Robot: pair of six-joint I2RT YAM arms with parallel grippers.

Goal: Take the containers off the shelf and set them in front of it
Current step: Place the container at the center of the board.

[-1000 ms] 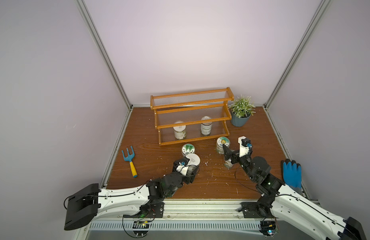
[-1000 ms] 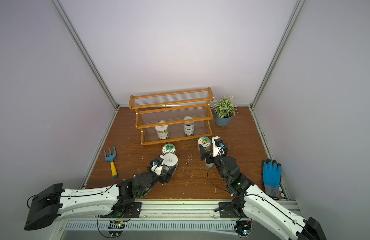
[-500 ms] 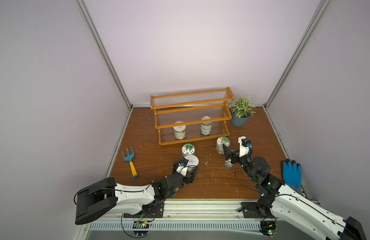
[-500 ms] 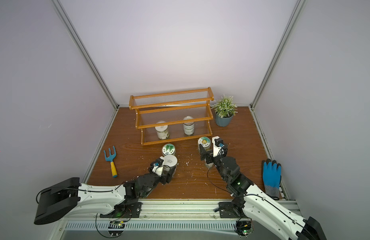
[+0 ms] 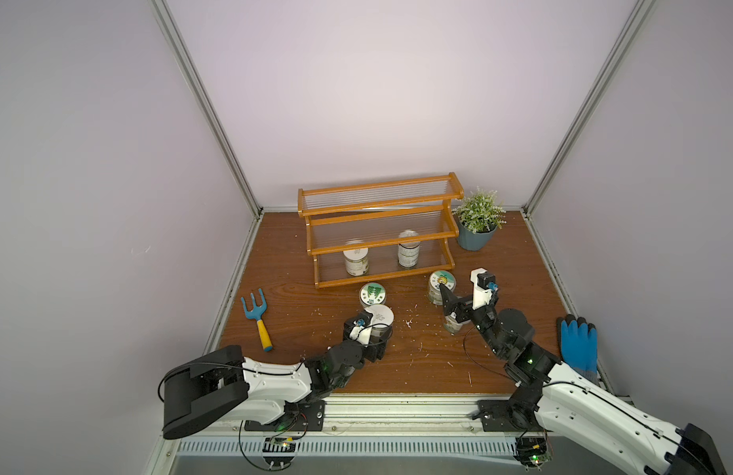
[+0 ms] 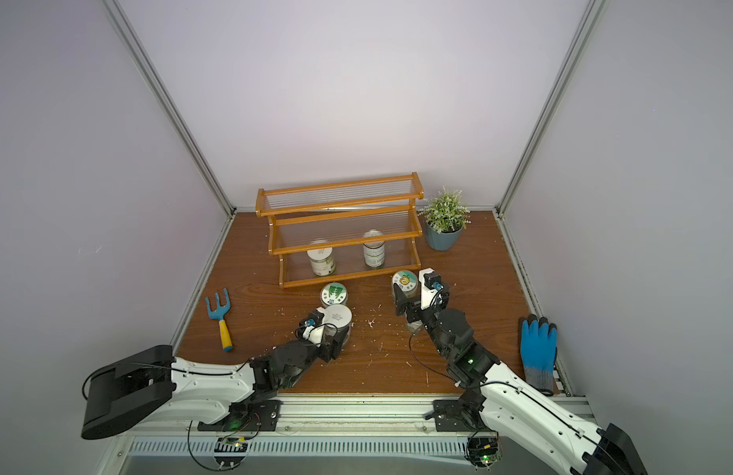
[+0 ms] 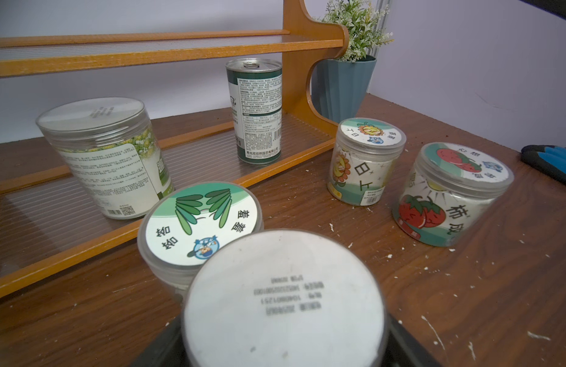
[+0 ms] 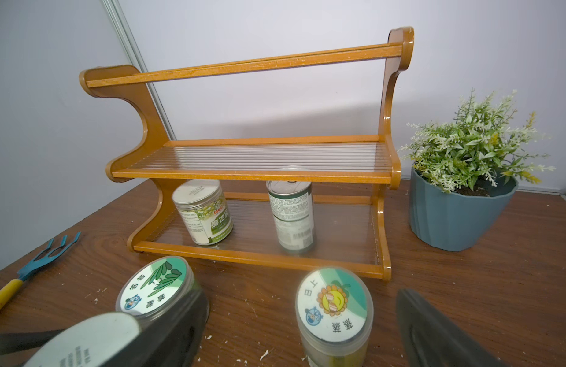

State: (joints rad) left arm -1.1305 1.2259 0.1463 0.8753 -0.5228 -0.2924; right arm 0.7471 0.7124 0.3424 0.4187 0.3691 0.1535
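The whole left arm has shifted since a second ago. Its black rear housing has swung in from the lower left edge toward the middle of both top views. The left gripper and its jar are a little lower; the right gripper and the other jars are where they were.

The left gripper [image 5: 375, 331] is at lower centre, closed around the plain-lidded jar [image 5: 381, 316]. Whether the jar's base rests on the table [image 5: 299, 296] cannot be told. Touching it on the far side is the tree jar [image 5: 373, 293], which stands just in front of the shelf [image 5: 381, 242].

The right gripper [image 5: 463, 298] is right of centre with its fingers spread wide and nothing between them. It hangs over the red-fruit jar [image 7: 450, 193], which is mostly hidden in both top views. The sunflower jar [image 5: 442, 281] stands just beyond it, near the shelf's right foot.

Two containers are still on the shelf's bottom tier: a labelled jar [image 5: 356, 261] on the left and a can [image 5: 408, 255] on the right, well apart. The upper tiers are bare.

A hand fork [image 5: 255, 316] lies at the left, a glove [image 5: 576, 345] at the right edge, and a potted plant [image 5: 478, 230] beside the shelf's right end.
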